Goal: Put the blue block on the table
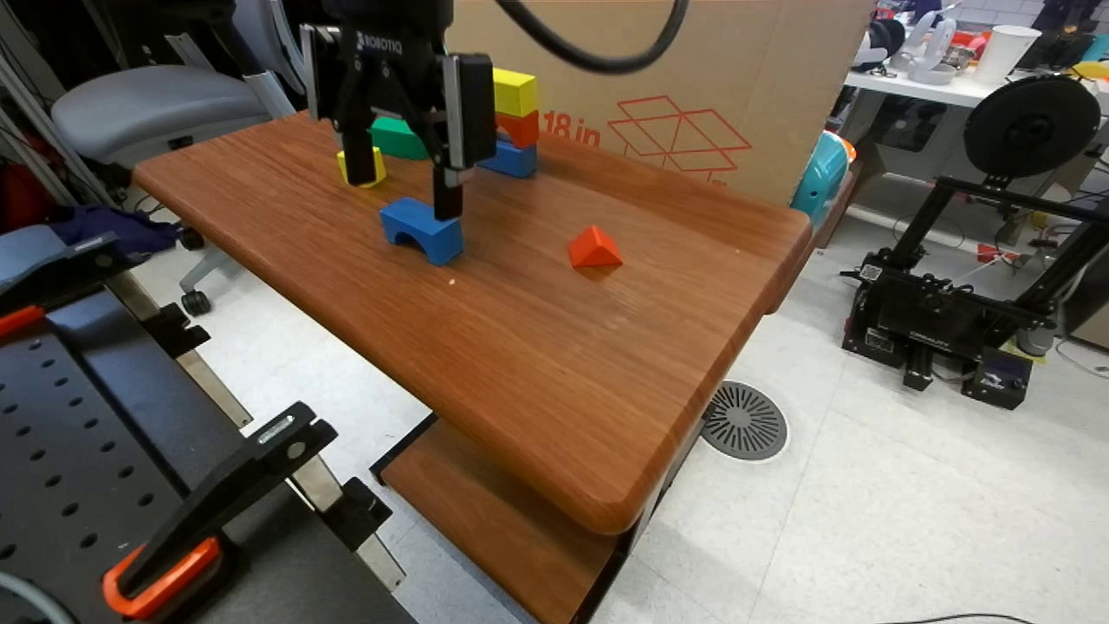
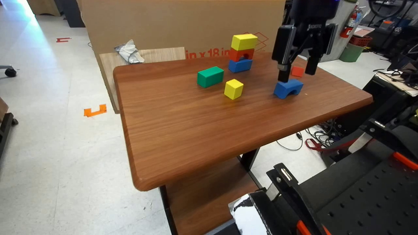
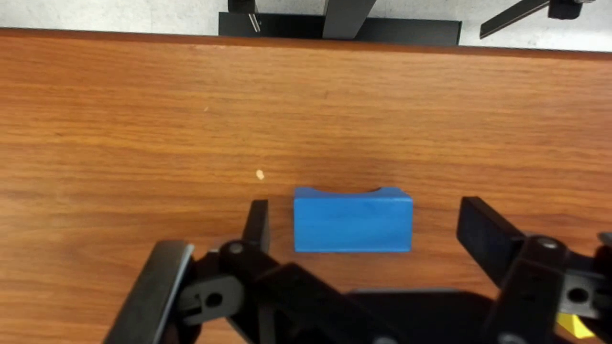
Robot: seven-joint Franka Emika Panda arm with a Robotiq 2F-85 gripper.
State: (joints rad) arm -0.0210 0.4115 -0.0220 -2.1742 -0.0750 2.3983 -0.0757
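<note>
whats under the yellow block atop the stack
A red block with an arched cutout, then the bottom blue block on the table. Their touching faces and the tabletop directly beneath are covered.

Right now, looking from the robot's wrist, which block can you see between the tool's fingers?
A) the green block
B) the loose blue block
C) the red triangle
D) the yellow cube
B: the tool is open, and in the wrist view the loose blue block shows between its fingers, with bare table visible on each side of the block.
</note>
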